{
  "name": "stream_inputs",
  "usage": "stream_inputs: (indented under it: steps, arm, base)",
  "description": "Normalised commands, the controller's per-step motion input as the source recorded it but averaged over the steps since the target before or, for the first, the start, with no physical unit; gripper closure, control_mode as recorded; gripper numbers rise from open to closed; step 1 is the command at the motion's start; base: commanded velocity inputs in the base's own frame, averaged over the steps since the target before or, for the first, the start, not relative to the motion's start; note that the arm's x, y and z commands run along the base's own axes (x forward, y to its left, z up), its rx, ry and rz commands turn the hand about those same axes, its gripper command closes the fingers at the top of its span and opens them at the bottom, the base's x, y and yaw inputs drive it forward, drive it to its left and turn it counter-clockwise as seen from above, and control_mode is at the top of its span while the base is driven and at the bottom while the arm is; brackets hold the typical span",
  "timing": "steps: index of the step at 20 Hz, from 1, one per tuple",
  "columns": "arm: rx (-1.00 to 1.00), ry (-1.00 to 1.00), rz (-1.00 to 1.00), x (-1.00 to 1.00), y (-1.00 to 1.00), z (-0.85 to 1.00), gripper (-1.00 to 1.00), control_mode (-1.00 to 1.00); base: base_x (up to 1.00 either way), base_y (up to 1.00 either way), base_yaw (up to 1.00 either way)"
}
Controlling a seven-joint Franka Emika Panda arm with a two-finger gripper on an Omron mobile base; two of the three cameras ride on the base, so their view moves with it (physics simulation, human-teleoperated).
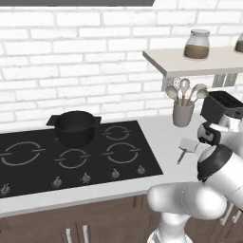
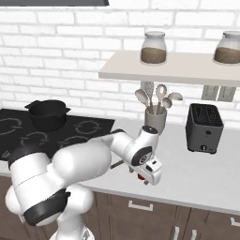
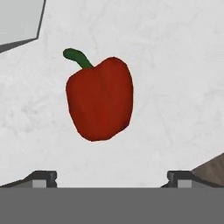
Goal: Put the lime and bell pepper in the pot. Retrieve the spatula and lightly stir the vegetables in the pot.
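1. Two dark fingertips of the pincer stand as wide apart as they go, one at each lower corner of the hand view, with nothing between them.
2. Straight ahead of the spread tips, on the pale counter, lies the bell pepper: red, with a green stem. It sits clear of both fingertips, touching neither.
3. From the right base view, the pincer hangs low over the counter near its front edge, and a sliver of red, the bell pepper, peeks out just beside it.
4. Beyond the pincer and close by, a thin handle pokes out from behind the arm: the spatula. In the left base view the spatula lies flat on the counter by the stove edge, its squarish head pointing toward the wall.
5. Well off to the pincer's left, the pot sits on a rear burner of the black cooktop; I cannot tell whether anything lies in it.
6. Farther back toward the wall stand a grey holder of spoons and, to the pincer's right, a black toaster.
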Motion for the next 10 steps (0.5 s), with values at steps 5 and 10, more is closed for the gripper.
stream_inputs:
  steps: [5, 10]
  arm:
    - [0.06, 0.00, -0.01, 0.08, -0.04, -0.22, -1.00, -1.00]
    - [0.10, 0.00, 0.00, 0.17, -0.01, -0.16, -1.00, -1.00]
  base:
    - [0.00, 0.00, 0.00]
    - [0.00, 0.00, 0.00]
